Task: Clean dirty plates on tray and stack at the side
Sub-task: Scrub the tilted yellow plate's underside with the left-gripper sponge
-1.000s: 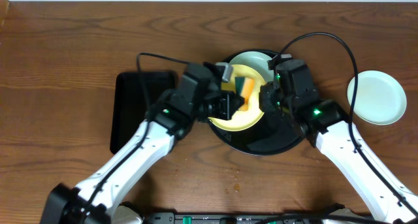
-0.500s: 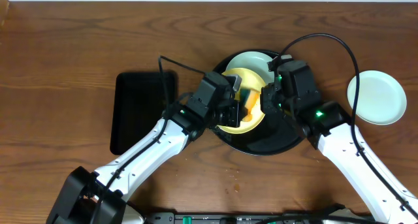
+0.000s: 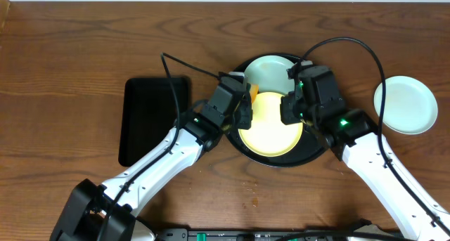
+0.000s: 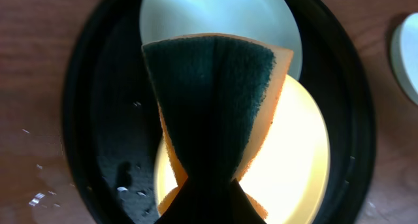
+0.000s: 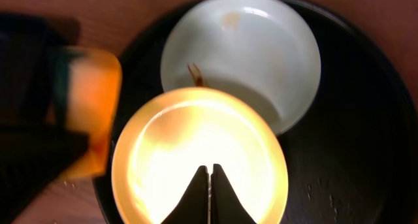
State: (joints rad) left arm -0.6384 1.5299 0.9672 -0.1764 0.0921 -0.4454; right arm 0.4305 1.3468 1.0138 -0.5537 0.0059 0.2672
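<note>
Orange sponge (image 4: 215,100) clamped in left fingers (image 4: 209,209) over tray (image 4: 98,119); right fingers (image 5: 200,201) hover empty over yellow plate (image 5: 196,139); pale green plate (image 5: 251,54) at tray's 12 o'clock.

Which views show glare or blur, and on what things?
Right wrist view: glare washes out the yellow plate, and the sponge at the left edge is blurred. Left wrist view: the sponge is sharp, the plate under it glows. Overhead view: even light, no blur.

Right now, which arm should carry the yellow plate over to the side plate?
Right. The right pincer hovers empty over the yellow plate, and the side plate lies nearest it; the left pincer holds the sponge.
</note>
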